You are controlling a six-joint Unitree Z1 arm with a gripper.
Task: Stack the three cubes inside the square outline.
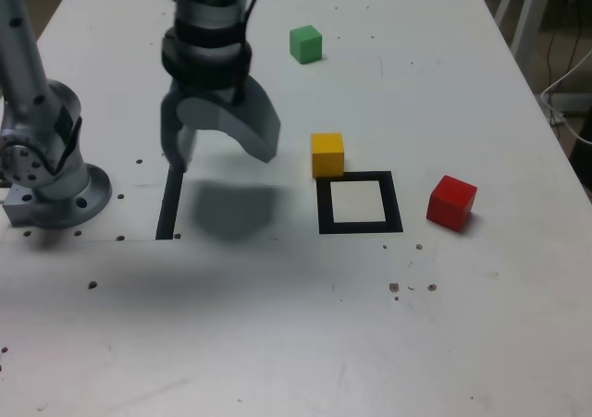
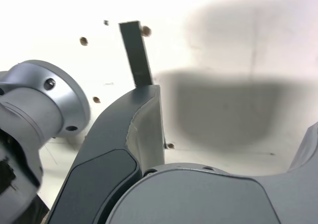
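Grey pincer (image 1: 222, 144) wide open, nothing held, above tabletop (image 1: 213, 325) nr blk strip (image 1: 170, 202).

Looks like a robotics lab or test bench. Evidence: robot arm base (image 1: 57, 177) on a white tabletop (image 1: 213, 343) dotted with small holes, black tape square (image 1: 360, 227) and tape strip (image 1: 170, 202) marked on it, plain coloured cubes (image 1: 451, 203) around. Loose cable (image 1: 566, 126) beside the tabletop's edge, exterior view's right.
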